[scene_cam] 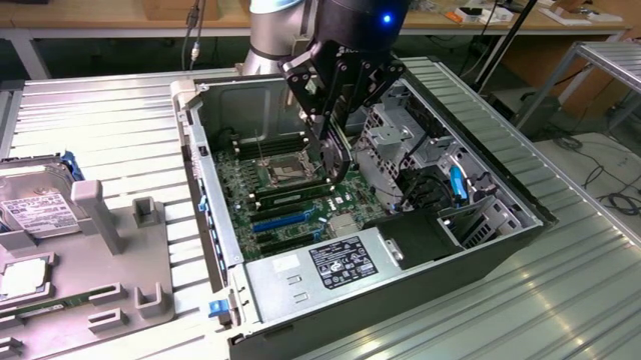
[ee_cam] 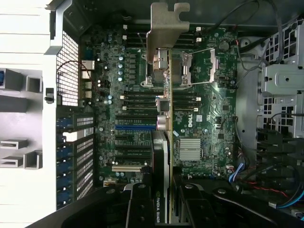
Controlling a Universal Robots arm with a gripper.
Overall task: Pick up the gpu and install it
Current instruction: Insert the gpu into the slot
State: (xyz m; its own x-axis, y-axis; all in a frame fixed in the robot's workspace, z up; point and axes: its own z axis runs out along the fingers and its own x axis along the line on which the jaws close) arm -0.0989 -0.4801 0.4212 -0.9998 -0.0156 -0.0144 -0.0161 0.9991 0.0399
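Pickup's done as far as I can tell; the gripper [scene_cam: 331,119] is clamped on the gpu [ee_cam: 162,142], holding it edge-on inside the open case [scene_cam: 521,214], over the motherboard [ee_cam: 204,118]; it doesn't look seated in a slot yet, so the install's left.

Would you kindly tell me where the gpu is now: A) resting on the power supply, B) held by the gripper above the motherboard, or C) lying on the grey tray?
B: the gripper holds the gpu edge-on above the motherboard, inside the open case.
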